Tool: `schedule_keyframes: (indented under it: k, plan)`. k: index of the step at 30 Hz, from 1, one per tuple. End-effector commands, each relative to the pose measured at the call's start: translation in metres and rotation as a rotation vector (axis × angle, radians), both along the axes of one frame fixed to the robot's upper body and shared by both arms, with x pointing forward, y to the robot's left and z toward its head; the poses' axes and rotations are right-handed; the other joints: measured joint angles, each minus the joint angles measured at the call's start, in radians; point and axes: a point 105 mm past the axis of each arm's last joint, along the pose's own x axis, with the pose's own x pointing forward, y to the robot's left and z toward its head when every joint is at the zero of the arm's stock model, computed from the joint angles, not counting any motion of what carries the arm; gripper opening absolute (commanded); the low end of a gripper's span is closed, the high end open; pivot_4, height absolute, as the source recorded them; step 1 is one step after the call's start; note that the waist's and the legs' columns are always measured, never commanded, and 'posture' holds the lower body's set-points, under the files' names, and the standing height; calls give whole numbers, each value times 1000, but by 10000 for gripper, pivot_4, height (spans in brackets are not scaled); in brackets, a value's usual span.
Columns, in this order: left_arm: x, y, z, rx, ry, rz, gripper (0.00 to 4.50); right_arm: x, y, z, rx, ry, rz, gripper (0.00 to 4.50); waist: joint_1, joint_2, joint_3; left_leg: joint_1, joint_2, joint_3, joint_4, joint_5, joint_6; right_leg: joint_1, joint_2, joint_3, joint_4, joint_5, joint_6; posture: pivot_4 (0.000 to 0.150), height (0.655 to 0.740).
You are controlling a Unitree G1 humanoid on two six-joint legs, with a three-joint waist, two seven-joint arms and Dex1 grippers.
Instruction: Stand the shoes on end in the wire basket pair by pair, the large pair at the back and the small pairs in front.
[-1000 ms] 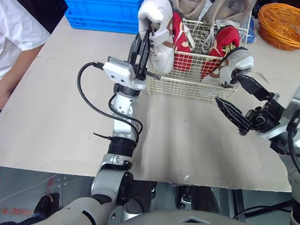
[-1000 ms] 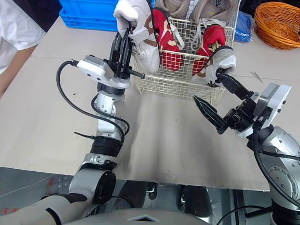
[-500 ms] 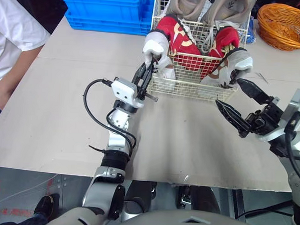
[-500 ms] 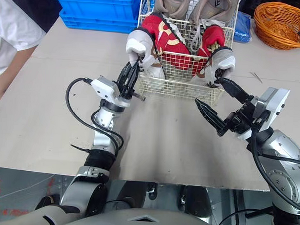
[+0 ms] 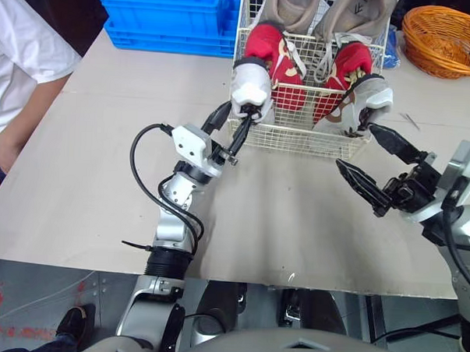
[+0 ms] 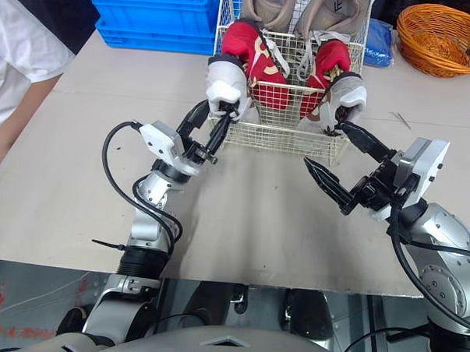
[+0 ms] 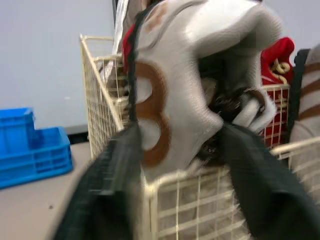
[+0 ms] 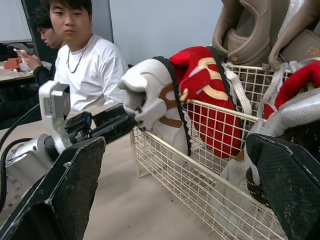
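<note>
A cream wire basket [image 5: 299, 136] stands at the far middle of the table. A large tan pair [image 5: 293, 7] stands on end at its back. In front stand two red-and-white shoes, heels up: the left shoe [image 5: 255, 79] in the front left corner, the right shoe [image 5: 354, 86] in the front right corner. My left gripper [image 5: 229, 127] is open, its fingers spread on either side of the left shoe's white heel [image 7: 175, 100]. Just before the basket's right front corner, my right gripper [image 5: 359, 149] stands open and holds nothing, close under the right shoe's heel.
A blue plastic crate [image 5: 168, 17] sits at the back left and an orange woven basket [image 5: 444, 37] at the back right. A person in a white shirt [image 5: 21, 73] sits at the table's left side. Bare tabletop [image 5: 295, 218] lies in front of the wire basket.
My left gripper carried the left shoe down from above the basket's left side into the front left corner, then opened. The right gripper has stayed where it was.
</note>
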Motion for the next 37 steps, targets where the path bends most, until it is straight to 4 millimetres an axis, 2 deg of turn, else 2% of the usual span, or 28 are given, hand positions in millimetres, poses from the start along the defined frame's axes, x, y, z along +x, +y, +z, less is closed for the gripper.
schedule_keyframes:
  k: [1, 7, 13, 16, 18, 21, 25, 28, 32, 37]
  plan:
    - [-3, 6, -5, 6, 39, 0, 44237, -2, 1, 8, -4, -44, 9, 45000, -1, 0, 0, 0, 0, 0, 0, 0, 0, 0, 0, 0, 0, 0, 0, 1500, 6860]
    - [-17, 16, 11, 9, 23, -27, 44779, 1, -4, 8, -12, -55, -17, 45000, -1, 0, 1, -2, 0, 0, -1, 0, 0, -1, 0, 0, -1, 0, 0, 1500, 6860]
    - [-26, 40, 21, 4, 107, -14, 44779, 5, -12, 6, -47, -64, -59, 45000, -2, 0, 1, -1, 0, 0, -2, 0, 0, -1, 0, 0, -2, 0, 0, 1500, 6860]
    - [-35, 52, 22, 20, 188, -66, 44779, 4, -21, 3, -65, -57, -77, 45000, -2, 0, 1, -1, 0, 0, -2, 0, 0, -1, 0, 0, -2, 0, 0, 1500, 6860]
    - [-45, 62, 22, 66, 215, -94, 44779, 4, -34, -4, -89, -35, -101, 45000, -3, 0, 1, -1, 0, 0, -2, 0, 0, -1, 0, 0, -2, 0, 0, 1500, 6860]
    - [-49, 85, 7, 112, 340, -47, 44779, 6, -64, -22, -151, 21, -155, 45000, 1, 0, 1, -1, 0, 0, -2, 0, 0, -1, 0, 0, -4, 0, 0, 1500, 6860]
    - [-63, 100, -13, 193, 466, -53, 44779, 5, -106, -53, -295, 102, -177, 45000, -1, 1, 2, -1, 0, 1, -2, 0, 0, -1, 0, 1, -4, 0, 0, 1500, 6860]
    - [-70, 105, -20, 227, 507, -62, 44779, 5, -116, -64, -342, 126, -160, 45000, -2, 3, 3, -1, 0, 1, -3, 0, 0, -1, 0, 1, -3, 0, 0, 1500, 6860]
    - [-70, 116, -28, 272, 541, -20, 44779, 4, -131, -83, -418, 173, -145, 45000, -2, 5, 3, 0, 1, 1, -3, 0, 0, -1, 0, 1, -3, -1, 0, 1500, 6860]
    - [-69, 120, -30, 278, 555, -7, 44779, 3, -142, -93, -435, 196, -157, 45000, -2, 5, 4, 0, 0, 1, -3, 0, 0, -1, -1, 1, -3, -1, 0, 1500, 6860]
